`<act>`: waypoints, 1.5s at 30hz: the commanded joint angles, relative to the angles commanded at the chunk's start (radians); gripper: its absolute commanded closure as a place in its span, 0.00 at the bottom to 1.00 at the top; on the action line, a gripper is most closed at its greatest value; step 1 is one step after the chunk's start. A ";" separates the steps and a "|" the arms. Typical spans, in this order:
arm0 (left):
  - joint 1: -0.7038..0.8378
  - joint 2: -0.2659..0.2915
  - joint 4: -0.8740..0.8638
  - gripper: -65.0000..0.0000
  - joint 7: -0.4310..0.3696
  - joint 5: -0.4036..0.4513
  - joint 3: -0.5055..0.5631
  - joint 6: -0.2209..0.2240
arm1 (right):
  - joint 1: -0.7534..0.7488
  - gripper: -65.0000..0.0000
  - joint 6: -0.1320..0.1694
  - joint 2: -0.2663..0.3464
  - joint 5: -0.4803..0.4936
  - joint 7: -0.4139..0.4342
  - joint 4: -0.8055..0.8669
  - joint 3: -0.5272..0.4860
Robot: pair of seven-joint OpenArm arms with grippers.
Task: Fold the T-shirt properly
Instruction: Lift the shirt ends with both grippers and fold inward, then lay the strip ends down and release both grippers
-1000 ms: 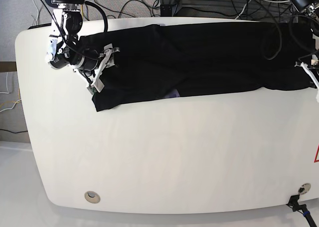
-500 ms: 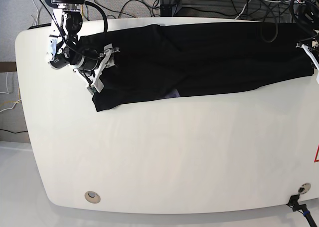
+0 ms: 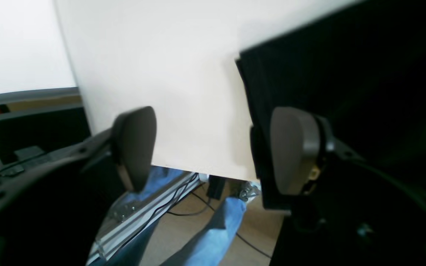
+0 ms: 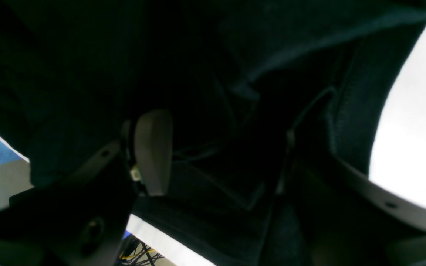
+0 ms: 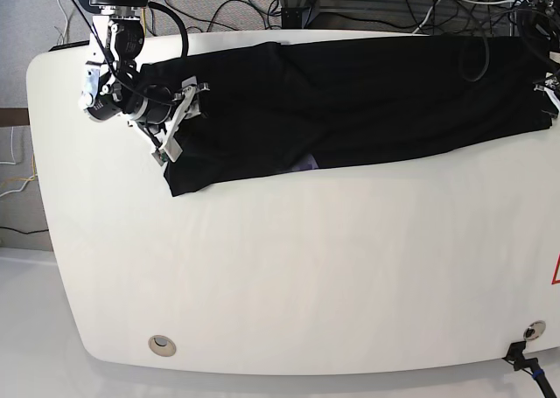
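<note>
The black T-shirt (image 5: 350,101) lies stretched in a long band across the back of the white table (image 5: 306,267). A small purple patch (image 5: 302,164) peeks out at its front edge. My right gripper (image 5: 179,122) is open over the shirt's left end. In the right wrist view dark fabric (image 4: 198,55) fills the space around its fingers (image 4: 153,151). My left gripper (image 5: 549,92) is at the shirt's right end, by the table's right edge. In the left wrist view it (image 3: 213,147) is open and empty, with the shirt's corner (image 3: 346,74) beside one pad (image 3: 294,147).
Cables (image 5: 227,9) hang behind the table. Two round fittings (image 5: 161,345) (image 5: 530,331) sit near the front edge, and a red mark (image 5: 555,271) is at the right edge. Floor, rails and blue cloth (image 3: 213,229) show below the table edge.
My left gripper has moved back and to the right. The shirt's right end has shifted toward the back of the table. The right arm has hardly moved.
</note>
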 joint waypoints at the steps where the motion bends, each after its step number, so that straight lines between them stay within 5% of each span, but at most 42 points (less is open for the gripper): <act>1: -0.003 0.000 0.002 0.29 0.000 -0.005 0.002 0.000 | 0.000 0.45 0.003 0.000 0.000 0.000 0.012 0.000; 10: 0.000 0.049 0.003 0.29 -0.002 -0.061 0.003 0.000 | -0.026 0.44 0.005 -0.005 0.012 -0.006 0.226 0.114; 16: -0.006 0.129 0.003 0.29 -0.006 -0.063 0.058 0.000 | -0.031 0.44 0.006 -0.005 0.282 -0.006 0.253 0.230; 18: 0.003 0.155 0.003 0.29 -0.035 -0.063 0.107 0.000 | -0.032 0.44 0.009 -0.015 0.368 -0.008 0.249 0.222; 22: 0.026 0.204 0.003 0.29 -0.068 -0.058 0.152 0.000 | -0.051 0.45 0.078 -0.083 0.385 -0.008 0.245 0.170; 25: 0.028 0.236 0.002 0.30 -0.069 -0.057 0.160 0.000 | -0.054 0.45 0.081 -0.120 0.376 -0.006 0.198 0.103; 27: 0.029 0.244 0.002 0.41 -0.084 -0.043 0.163 0.000 | -0.046 0.46 0.080 -0.137 0.311 0.000 0.173 0.061; 30: 0.028 0.265 -0.009 0.73 -0.112 0.008 0.163 0.000 | -0.040 0.46 0.083 -0.163 0.175 0.000 0.169 0.034; 33: 0.025 0.279 -0.031 1.00 -0.112 0.038 0.163 0.000 | -0.026 0.61 0.084 -0.161 0.097 0.028 0.143 0.000; 39: 0.023 0.275 -0.164 1.00 -0.152 0.038 0.164 0.000 | -0.023 0.95 0.084 -0.114 0.087 0.106 -0.014 -0.002; 45: -0.012 0.245 -0.298 1.00 -0.250 0.040 0.292 0.000 | 0.005 1.00 0.078 -0.011 0.086 0.183 -0.181 -0.002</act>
